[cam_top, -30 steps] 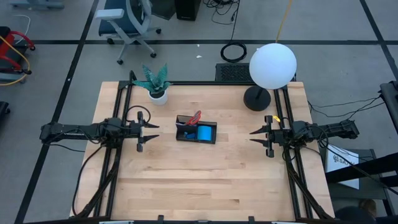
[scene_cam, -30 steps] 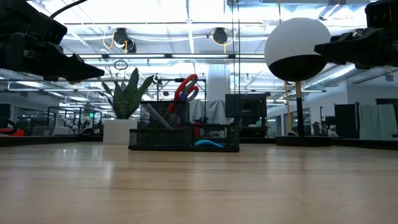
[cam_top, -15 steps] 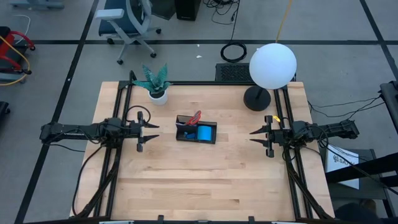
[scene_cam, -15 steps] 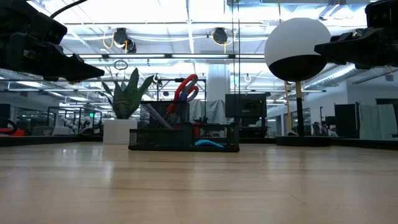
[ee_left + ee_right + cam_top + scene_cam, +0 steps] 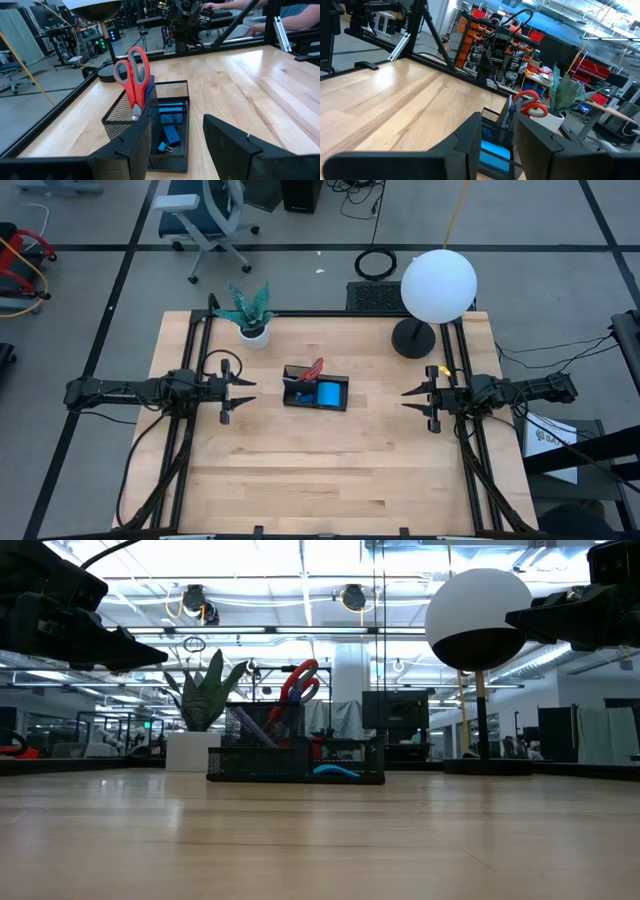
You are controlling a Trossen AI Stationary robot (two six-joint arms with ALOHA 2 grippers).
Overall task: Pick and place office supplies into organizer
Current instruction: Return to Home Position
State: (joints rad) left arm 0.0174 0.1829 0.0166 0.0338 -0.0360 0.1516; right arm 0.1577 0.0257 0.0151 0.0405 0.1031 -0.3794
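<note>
Wooden table [image 5: 320, 470] bears the organizer [image 5: 316, 394] between left end effector [image 5: 240, 399] and right end effector [image 5: 416, 407], both released.

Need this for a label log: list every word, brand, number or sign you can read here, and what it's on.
White sheet on the floor off the table's right edge: dark print, too small to read.
Organizer, scissors: no text visible.
Nothing in any view is legible.
</note>
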